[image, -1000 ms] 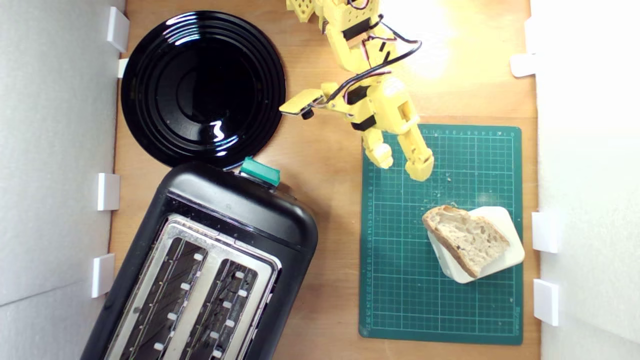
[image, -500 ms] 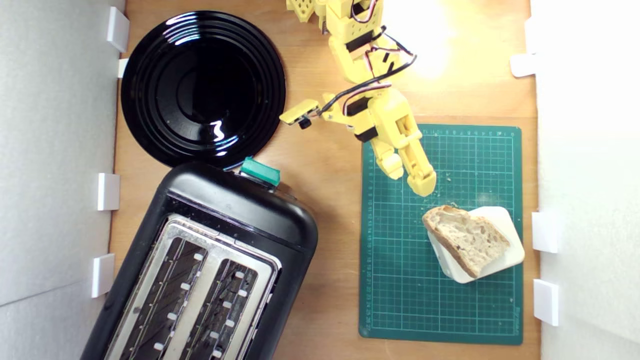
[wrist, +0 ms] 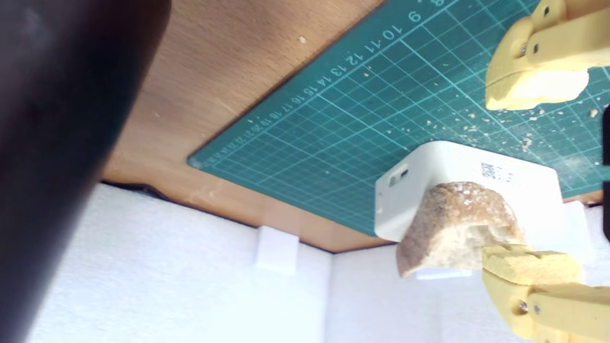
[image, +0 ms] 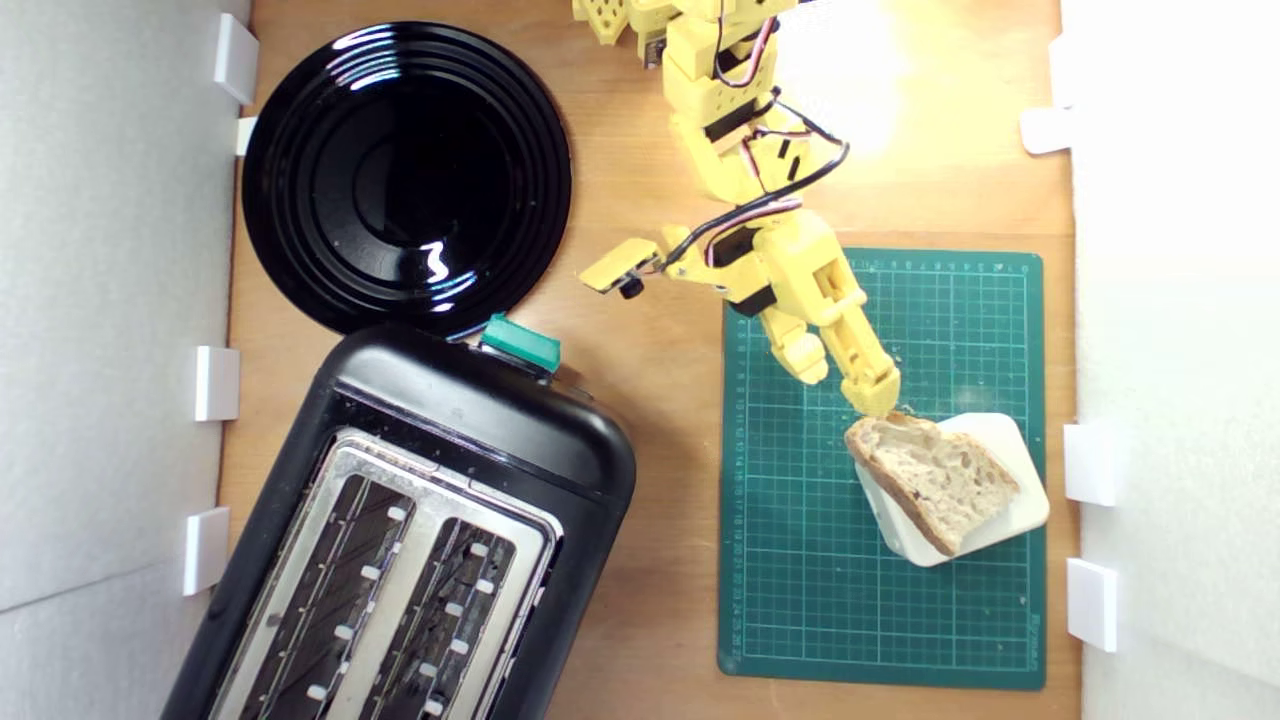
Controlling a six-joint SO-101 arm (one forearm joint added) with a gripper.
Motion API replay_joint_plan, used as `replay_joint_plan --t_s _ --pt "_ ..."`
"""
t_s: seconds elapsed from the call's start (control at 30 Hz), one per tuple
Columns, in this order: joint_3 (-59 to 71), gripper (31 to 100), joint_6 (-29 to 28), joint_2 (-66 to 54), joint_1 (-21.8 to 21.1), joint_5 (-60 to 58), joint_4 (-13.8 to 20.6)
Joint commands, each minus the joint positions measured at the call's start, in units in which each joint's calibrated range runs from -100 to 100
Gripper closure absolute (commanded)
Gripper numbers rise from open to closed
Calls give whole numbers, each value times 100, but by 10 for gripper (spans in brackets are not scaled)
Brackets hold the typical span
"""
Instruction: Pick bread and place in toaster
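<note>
yellow gripper (image: pixel 845 387) is open, one fingertip at the bread's (image: pixel 932 477) crust. bread lies flat on a white block (wrist: pixel 457 171), long axis diagonal; green mat (image: pixel 800 560) shows ruler numbers.

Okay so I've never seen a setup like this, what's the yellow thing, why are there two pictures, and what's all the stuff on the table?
The yellow thing is a small robot arm ending in a two-fingered gripper.

One picture looks straight down from a camera above the wooden table. The other comes from a camera on the arm's wrist, so it sees the gripper's fingers up close.

On the table are a round black plate, a black toaster with a teal lever, and a green cutting mat. On the mat, a slice of bread lies on a white block.

Nothing is held yet. The gripper is open, one finger at the bread's crust, apparently about to grasp it.
</note>
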Motion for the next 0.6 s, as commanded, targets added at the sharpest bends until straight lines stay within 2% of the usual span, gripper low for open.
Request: replay_joint_plan --t_s 0.0,0.57 --pt "-386 388 19 22 24 -210 95" --pt "-1258 388 24 654 -89 -201 40"
